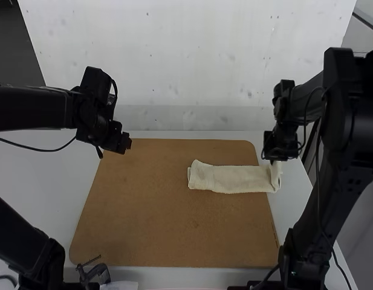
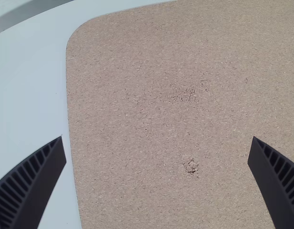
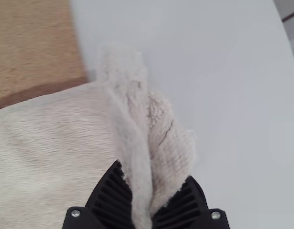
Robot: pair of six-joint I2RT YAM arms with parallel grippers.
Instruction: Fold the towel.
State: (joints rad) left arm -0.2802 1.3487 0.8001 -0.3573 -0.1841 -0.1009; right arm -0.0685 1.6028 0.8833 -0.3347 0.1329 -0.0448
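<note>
"Holding what, that right gripper point(image 1: 274, 157)?"
"An end of the towel point(image 1: 234, 179), pinched up in its black fingers."
"And the rest?"
"Flat in a long strip on the board point(image 1: 162, 211), but that end goes past the edge, over the white table point(image 1: 292, 184)."
"What about the left gripper point(image 1: 125, 144)?"
"Its fingers are wide, up by the board's far left corner."

A flat brown board point(image 1: 150, 211) with rounded corners lies before me on a pale table point(image 1: 56, 181), its surface scuffed in small spots. Beyond its near left edge is a dark, clamp-like object point(image 1: 97, 273), with something white point(image 1: 121, 285) just to the right.
</note>
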